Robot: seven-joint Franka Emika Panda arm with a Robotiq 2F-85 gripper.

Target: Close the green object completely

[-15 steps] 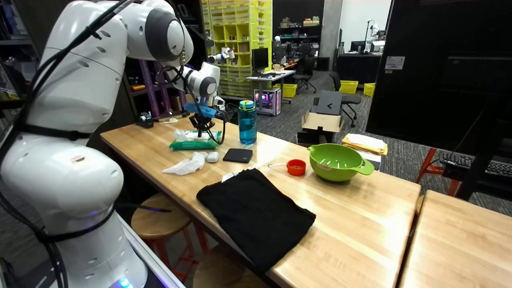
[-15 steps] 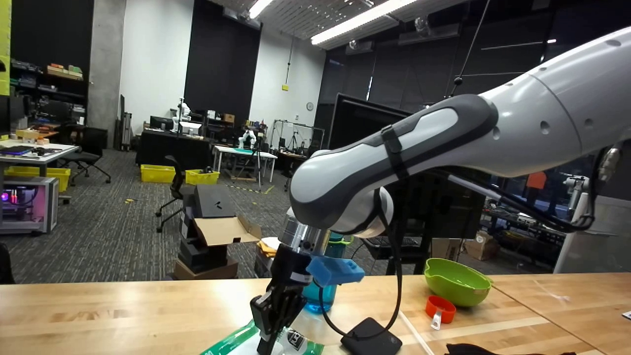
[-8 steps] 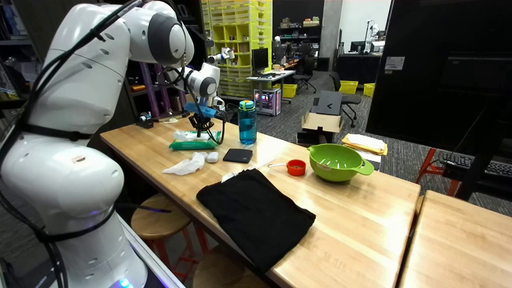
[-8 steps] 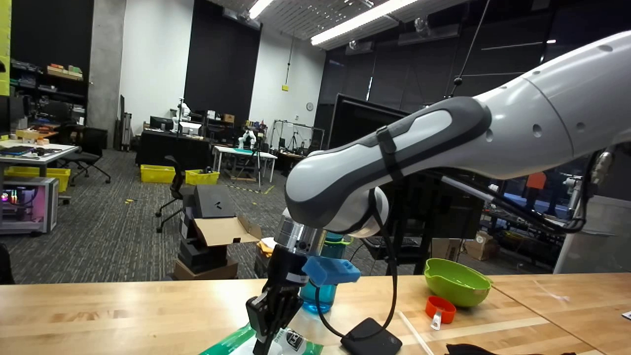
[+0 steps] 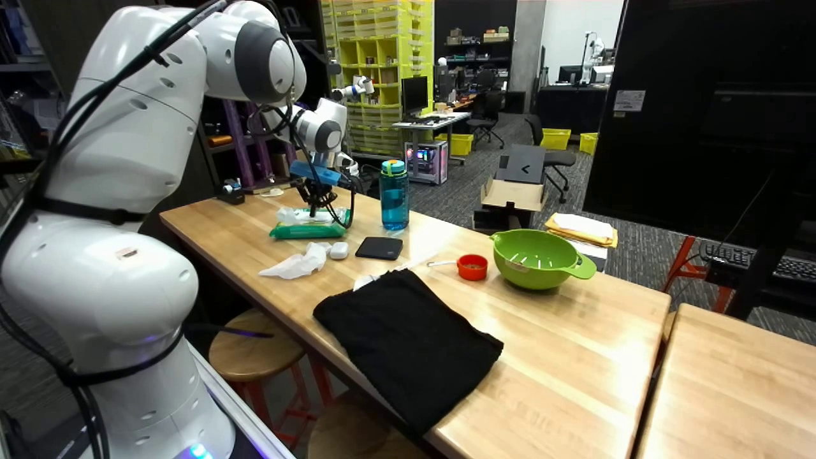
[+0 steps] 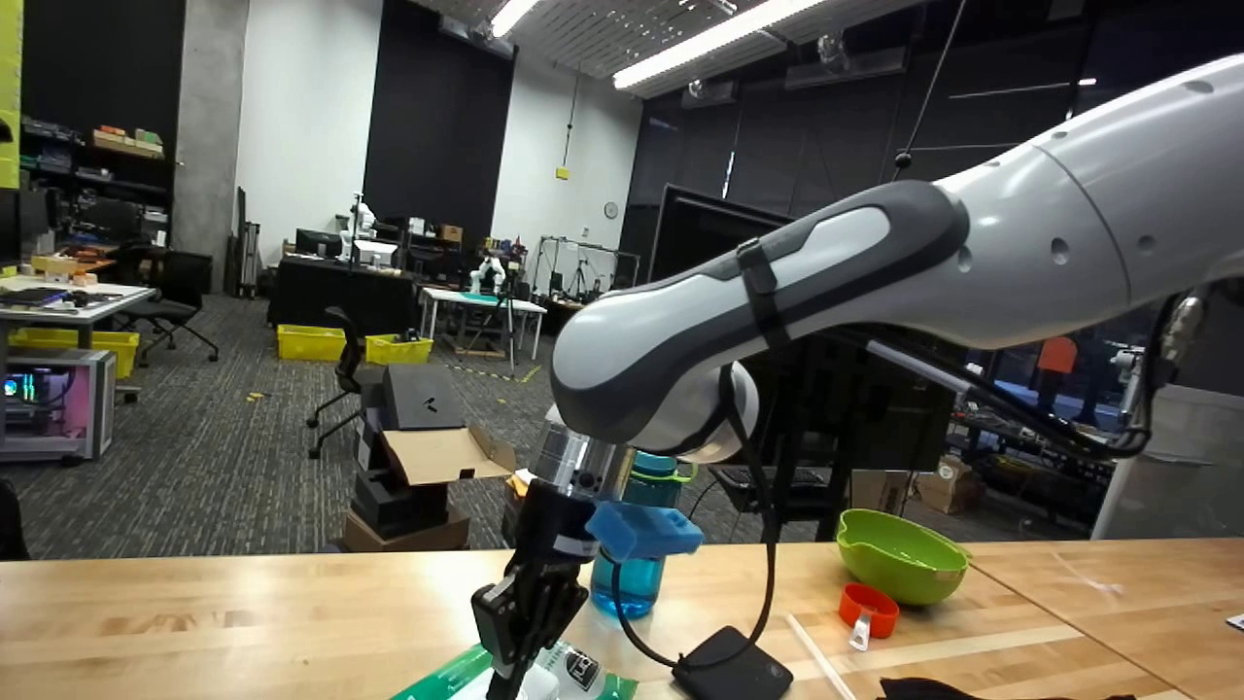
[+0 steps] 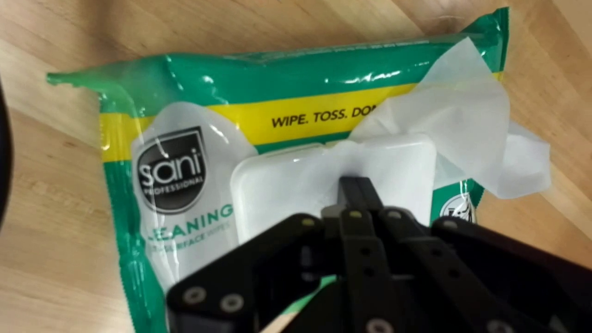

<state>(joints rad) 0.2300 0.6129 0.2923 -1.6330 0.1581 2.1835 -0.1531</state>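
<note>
We have the jaws pinched together over the white lid (image 7: 289, 192) of the green wipes pack (image 7: 296, 83); can't tell if touching. Pack lies flat on the surface (image 5: 554, 344), near the teal bottle (image 5: 394, 199). We see a white sheet (image 7: 462, 120) sticking out by the lid's edge.

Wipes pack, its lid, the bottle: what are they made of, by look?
Pack: likely thin plastic film, glossy; wrinkles and bright glints.
Lid: probably rigid moulded plastic, smooth white; clean rounded corners.
Bottle: translucent teal, probably plastic; light passes through, though glass isn't excluded.
</note>
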